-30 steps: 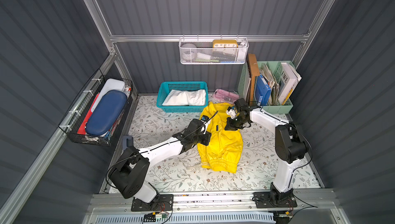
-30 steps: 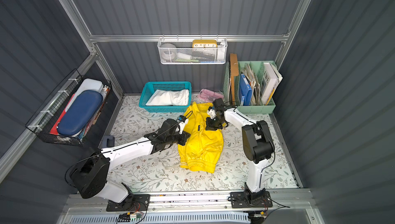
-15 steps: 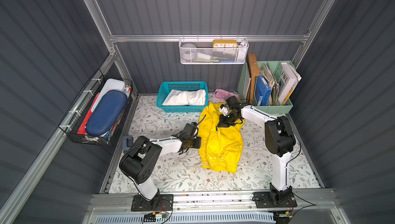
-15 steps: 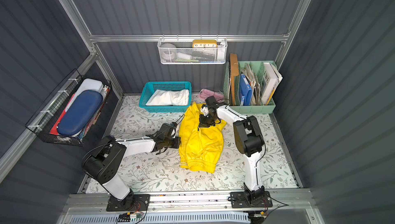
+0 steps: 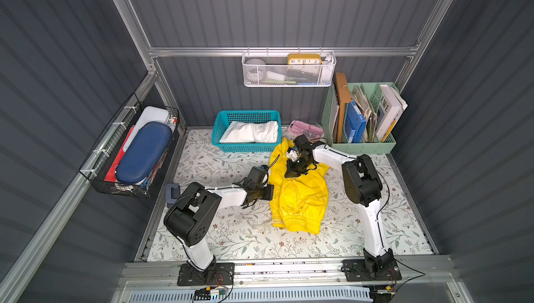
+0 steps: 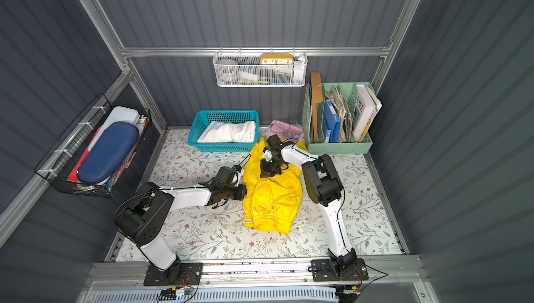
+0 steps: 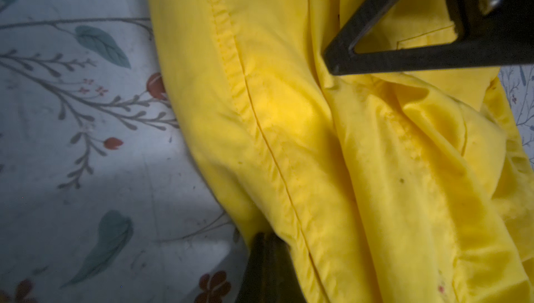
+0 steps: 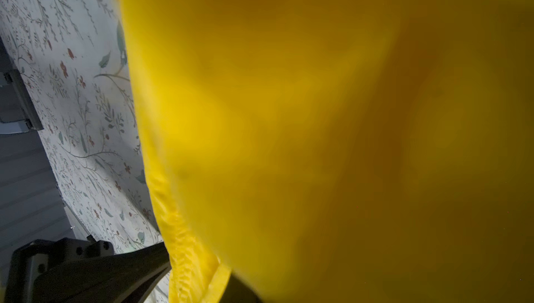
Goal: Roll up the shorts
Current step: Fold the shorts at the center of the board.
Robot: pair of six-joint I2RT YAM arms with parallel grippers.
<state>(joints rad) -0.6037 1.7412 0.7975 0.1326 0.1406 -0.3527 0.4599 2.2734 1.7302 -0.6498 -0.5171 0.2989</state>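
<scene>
Right fingers (image 8: 115, 269) have carried a pinched hem of the shorts (image 5: 300, 200) to the left; left fingers (image 7: 404, 53) clamp the side edge. Either thin grip could slip, collapsing the fold.

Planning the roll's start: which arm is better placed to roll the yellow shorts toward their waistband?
Probably right. The right gripper is shut on the far part of the yellow shorts, opposite the waistband; the left gripper pinches only their side edge.
</scene>
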